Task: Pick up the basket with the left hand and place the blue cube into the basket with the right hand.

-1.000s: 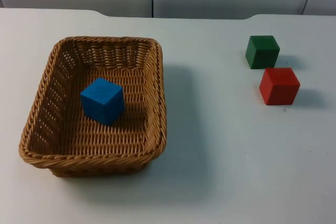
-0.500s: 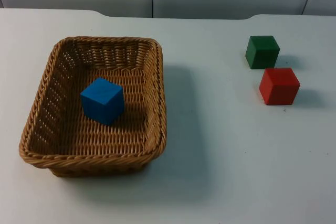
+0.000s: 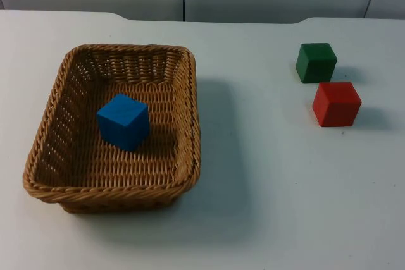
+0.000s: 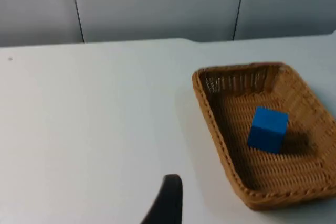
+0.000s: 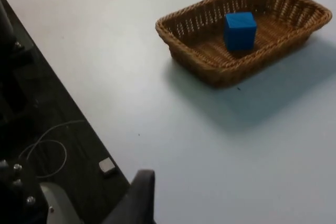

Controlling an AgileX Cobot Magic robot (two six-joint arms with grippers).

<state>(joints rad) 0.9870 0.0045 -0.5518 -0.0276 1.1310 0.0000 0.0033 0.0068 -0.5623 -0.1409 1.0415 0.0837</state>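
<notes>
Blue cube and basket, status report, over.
Blue cube sits inside brown wicker basket, basket resting on white table. Green cube and red cube apart at far right. Nothing blocking.

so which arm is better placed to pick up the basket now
Left, probably. The basket with the blue cube inside sits on the left half of the table, close ahead of the left tool. The right tool waits farther off.

Your left gripper (image 4: 167,203) hangs above the white table, well apart from anything, one black fingertip visible. Your right gripper (image 5: 137,198) hangs high over the table's edge, also with one black fingertip in sight. Both arms wait.
</notes>
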